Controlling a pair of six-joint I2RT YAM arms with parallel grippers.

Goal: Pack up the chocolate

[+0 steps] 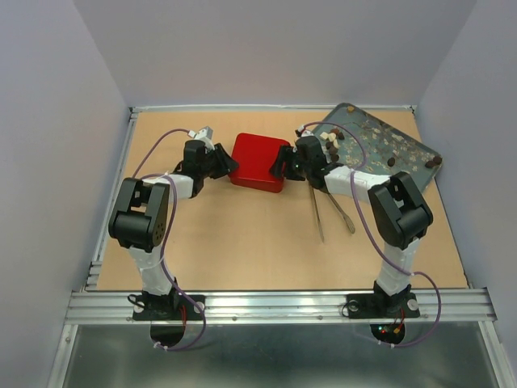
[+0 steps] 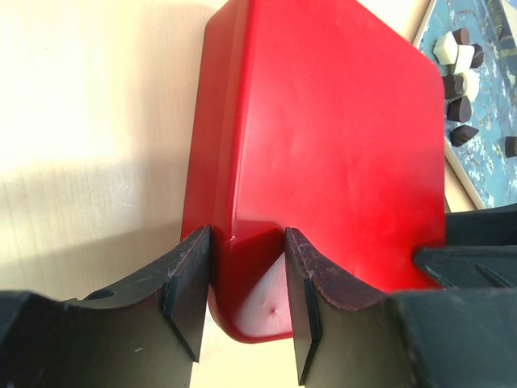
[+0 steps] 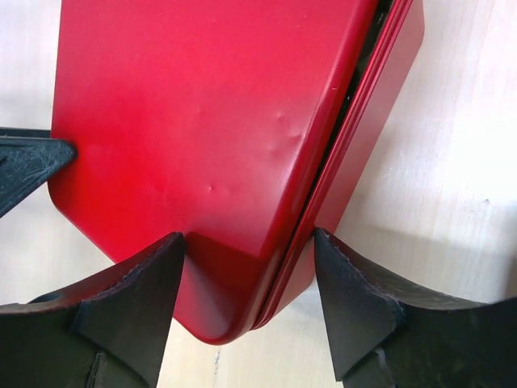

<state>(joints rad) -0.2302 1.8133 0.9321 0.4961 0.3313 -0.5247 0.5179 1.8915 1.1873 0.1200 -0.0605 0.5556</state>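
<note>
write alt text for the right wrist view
A red lidded box on a pale wooden table, one rounded corner sitting between the two black fingers of the right pincer. A finger of the left pincer meets the box's left edge.

This is a robotics lab cell. A plain wooden bench (image 1: 242, 242) is boxed in on three sides by bare grey walls (image 1: 56, 121). Along its near edge runs a slotted aluminium rail (image 1: 283, 304). Bolted to it are two black-and-white robot arms, the left arm (image 1: 145, 214) and the right arm (image 1: 400, 210). Purple cables (image 1: 150, 149) loop off them, and small lights (image 1: 388, 329) glow at the right base. On the bench lie a red box (image 1: 258, 162), metal tongs (image 1: 317, 217) and, at the far right corner, a tray (image 1: 408, 141) of chocolate (image 1: 332, 144).
</note>
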